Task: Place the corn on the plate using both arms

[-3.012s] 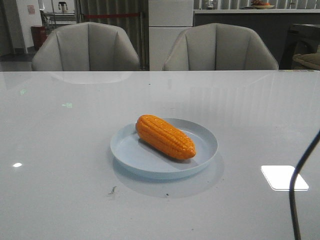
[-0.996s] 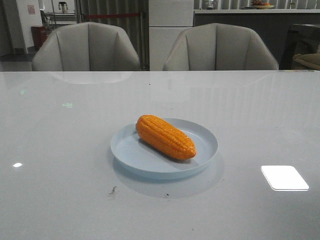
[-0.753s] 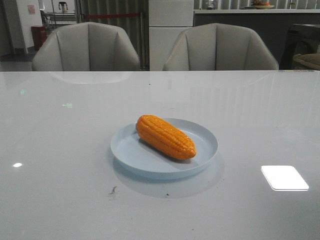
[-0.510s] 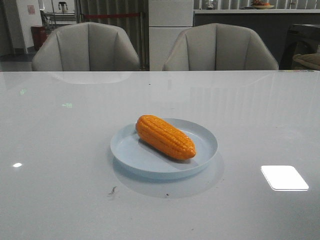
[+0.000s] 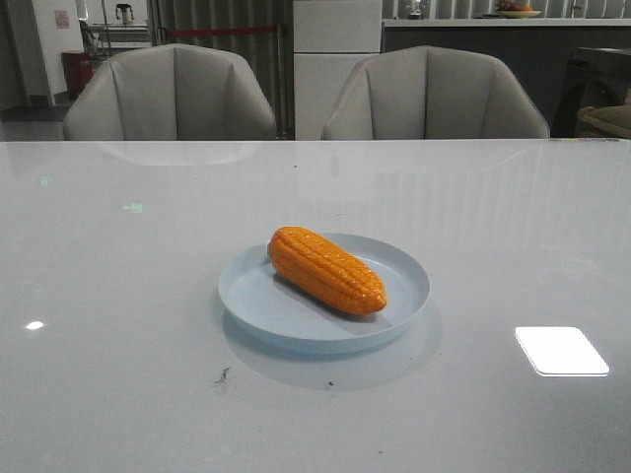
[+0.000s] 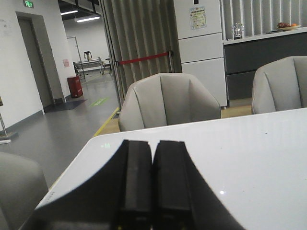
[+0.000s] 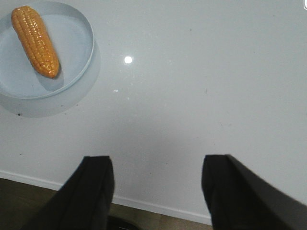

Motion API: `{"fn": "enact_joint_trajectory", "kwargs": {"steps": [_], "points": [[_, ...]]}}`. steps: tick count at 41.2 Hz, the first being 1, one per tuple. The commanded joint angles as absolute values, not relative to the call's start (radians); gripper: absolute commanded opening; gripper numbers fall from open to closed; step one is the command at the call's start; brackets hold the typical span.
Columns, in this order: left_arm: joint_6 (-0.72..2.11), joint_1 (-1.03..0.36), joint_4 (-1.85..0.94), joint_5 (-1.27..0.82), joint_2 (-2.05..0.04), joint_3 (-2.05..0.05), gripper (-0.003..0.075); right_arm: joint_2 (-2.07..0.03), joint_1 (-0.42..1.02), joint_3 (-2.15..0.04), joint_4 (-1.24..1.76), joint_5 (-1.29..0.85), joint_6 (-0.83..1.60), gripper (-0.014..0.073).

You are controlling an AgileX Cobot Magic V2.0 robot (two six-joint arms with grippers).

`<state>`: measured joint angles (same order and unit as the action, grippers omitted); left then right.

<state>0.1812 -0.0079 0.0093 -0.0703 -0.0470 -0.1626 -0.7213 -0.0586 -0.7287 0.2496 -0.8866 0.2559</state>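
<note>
The orange corn [image 5: 326, 269] lies on its side across the pale blue plate [image 5: 404, 293] in the middle of the white table; the right wrist view shows both too, corn [image 7: 35, 40] on plate [image 7: 79, 43]. Neither arm appears in the front view. My left gripper [image 6: 153, 143] is shut with nothing between its black fingers, near the table's left corner and far from the plate. My right gripper [image 7: 158, 160] is open and empty, hovering over the table's near edge, well clear of the plate.
Two grey chairs [image 5: 173, 94] [image 5: 434, 94] stand behind the table's far edge. A bright light reflection [image 5: 560, 350] lies on the table at the right. The table's near edge [image 7: 144, 205] runs just under my right fingers.
A dark cable or arm part at the right edge three seconds ago has left the front view. Corn and plate have not moved.
</note>
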Motion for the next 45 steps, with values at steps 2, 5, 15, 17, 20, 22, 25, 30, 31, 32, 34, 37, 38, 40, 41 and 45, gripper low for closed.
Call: {"fn": "enact_joint_trajectory", "kwargs": {"steps": [2, 5, 15, 17, 20, 22, 25, 30, 31, 32, 34, 37, 38, 40, 41, 45], "points": [[0.181, -0.006, -0.053, 0.006, 0.013, -0.144, 0.0088, -0.717, -0.066, -0.753, 0.258, -0.823, 0.257, 0.0507], [0.181, -0.006, -0.092, 0.02, 0.024, -0.102, 0.0088, -0.717, -0.066, -0.753, 0.258, -0.823, 0.257, 0.0507], [0.181, -0.006, -0.092, -0.023, 0.02, 0.045, 0.0088, -0.717, -0.066, -0.753, 0.258, -0.826, 0.257, 0.0507], [0.181, -0.006, -0.092, -0.111, 0.02, 0.035, 0.0088, -0.717, -0.066, -0.753, 0.258, -0.826, 0.257, 0.0507], [0.181, -0.006, -0.092, -0.155, 0.02, 0.042, 0.0088, -0.717, -0.066, -0.753, 0.258, -0.826, 0.257, 0.0507], [0.181, -0.006, -0.092, -0.18, 0.02, 0.044, 0.0088, -0.717, -0.066, -0.753, 0.258, -0.826, 0.257, 0.0507], [0.181, -0.006, -0.092, -0.202, 0.02, 0.044, 0.0088, -0.717, -0.066, -0.753, 0.258, -0.826, 0.257, 0.0507], [0.181, -0.006, -0.092, -0.204, 0.02, 0.044, 0.0088, -0.717, -0.065, -0.753, 0.258, -0.825, 0.257, 0.0507], [0.181, -0.006, -0.092, -0.204, 0.02, 0.044, 0.0088, -0.717, -0.065, -0.753, 0.258, -0.825, 0.257, 0.0507], [0.181, -0.006, -0.092, -0.204, 0.02, 0.044, 0.0088, -0.717, -0.065, -0.753, 0.258, -0.825, 0.257, 0.0507], [0.181, -0.006, -0.092, -0.204, 0.02, 0.044, 0.0088, -0.714, -0.065, -0.753, 0.258, -0.826, 0.257, 0.0507], [0.181, -0.006, -0.092, -0.204, 0.02, 0.044, 0.0088, -0.697, -0.065, -0.753, 0.258, -0.825, 0.257, 0.0507], [0.181, -0.006, -0.092, -0.204, 0.02, 0.044, 0.0088, -0.689, -0.065, -0.753, 0.257, -0.823, 0.257, 0.0507], [0.181, -0.006, -0.092, -0.204, 0.02, 0.044, 0.0088, -0.665, -0.065, -0.753, 0.257, -0.815, 0.257, 0.0507], [0.181, -0.006, -0.092, -0.204, 0.02, 0.044, 0.0088, -0.649, -0.065, -0.751, 0.257, -0.813, 0.257, 0.0507], [0.181, -0.006, -0.092, -0.204, 0.02, 0.044, 0.0088, -0.588, -0.065, -0.74, 0.248, -0.813, 0.257, 0.0507]]}}
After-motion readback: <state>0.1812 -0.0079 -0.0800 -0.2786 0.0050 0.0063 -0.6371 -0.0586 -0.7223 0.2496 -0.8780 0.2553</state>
